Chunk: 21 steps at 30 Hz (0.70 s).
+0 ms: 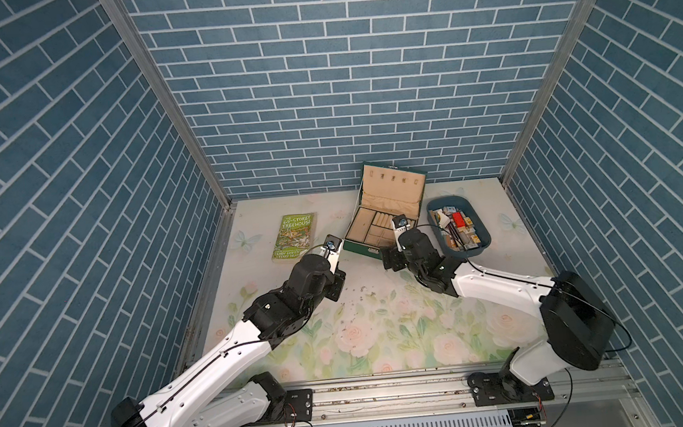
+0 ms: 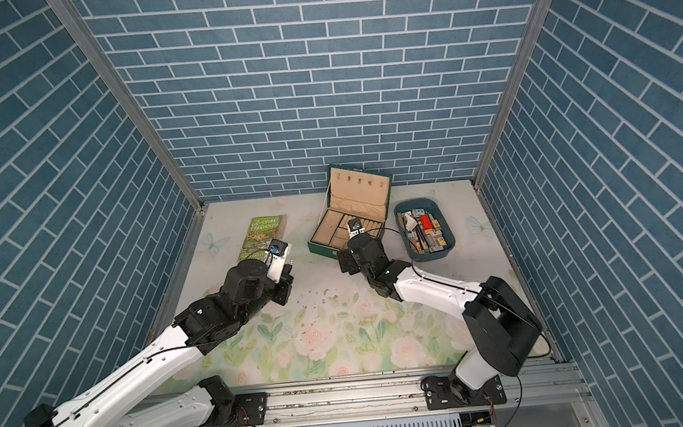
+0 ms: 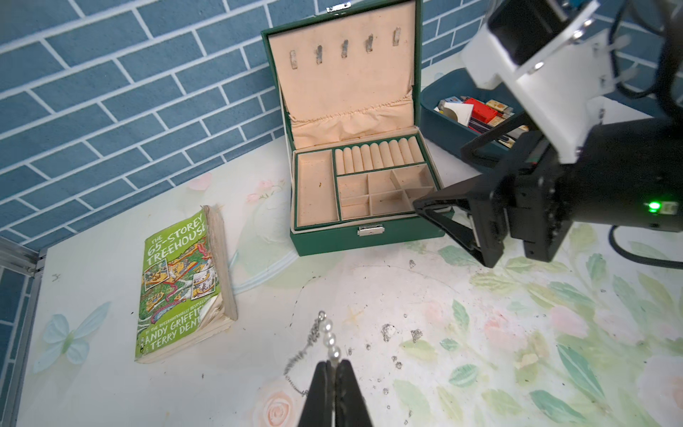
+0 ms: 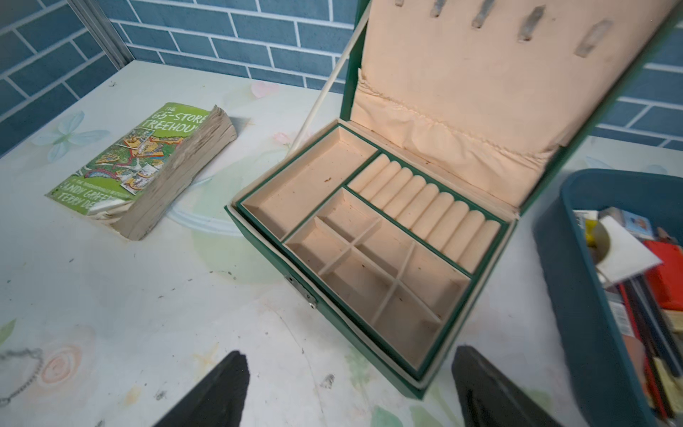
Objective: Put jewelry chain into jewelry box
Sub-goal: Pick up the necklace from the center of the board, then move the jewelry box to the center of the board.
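— Where's the jewelry chain (image 3: 313, 334)?
— Nearest us: the left gripper (image 3: 335, 369) is pressed together on its pearl end, right of the book (image 3: 177, 288).
— And the right gripper (image 4: 347, 373)?
— Spread wide, empty, just before the jewelry box (image 3: 332, 242), which stands open farther back.

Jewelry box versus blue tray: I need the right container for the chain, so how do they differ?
The jewelry box is dark green, square-cornered, with a hinged lid standing open; the blue tray is rounded and lidless. The box's beige compartments are empty; the tray is full of small items. Both sit side by side by the back wall.
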Each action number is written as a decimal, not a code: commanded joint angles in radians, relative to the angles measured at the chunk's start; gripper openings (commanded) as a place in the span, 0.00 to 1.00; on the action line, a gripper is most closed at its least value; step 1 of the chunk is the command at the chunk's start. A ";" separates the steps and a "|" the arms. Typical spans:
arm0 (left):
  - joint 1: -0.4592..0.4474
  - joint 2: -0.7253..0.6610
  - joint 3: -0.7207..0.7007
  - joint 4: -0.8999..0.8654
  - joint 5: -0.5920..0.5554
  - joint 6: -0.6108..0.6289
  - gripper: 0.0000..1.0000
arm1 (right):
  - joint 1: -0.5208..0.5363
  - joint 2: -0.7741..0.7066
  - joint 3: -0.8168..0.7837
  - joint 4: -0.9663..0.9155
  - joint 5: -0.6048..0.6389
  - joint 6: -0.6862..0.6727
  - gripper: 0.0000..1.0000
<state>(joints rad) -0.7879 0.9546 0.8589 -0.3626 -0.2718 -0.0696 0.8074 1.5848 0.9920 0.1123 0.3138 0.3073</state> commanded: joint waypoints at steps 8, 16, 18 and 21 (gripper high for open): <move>-0.002 -0.111 -0.053 0.021 -0.102 -0.032 0.00 | -0.020 0.242 0.229 -0.048 -0.008 0.310 0.81; -0.002 -0.144 -0.080 0.020 -0.104 -0.044 0.00 | -0.018 0.394 0.397 -0.084 0.024 0.328 0.77; -0.002 -0.148 -0.088 0.025 -0.107 -0.043 0.00 | -0.018 0.432 0.449 -0.113 0.044 0.326 0.77; -0.002 -0.150 -0.094 0.029 -0.112 -0.043 0.00 | -0.019 0.496 0.540 -0.175 0.082 0.328 0.77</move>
<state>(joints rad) -0.7879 0.8143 0.7769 -0.3523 -0.3653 -0.1020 0.7906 2.0285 1.4586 0.0177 0.3355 0.6064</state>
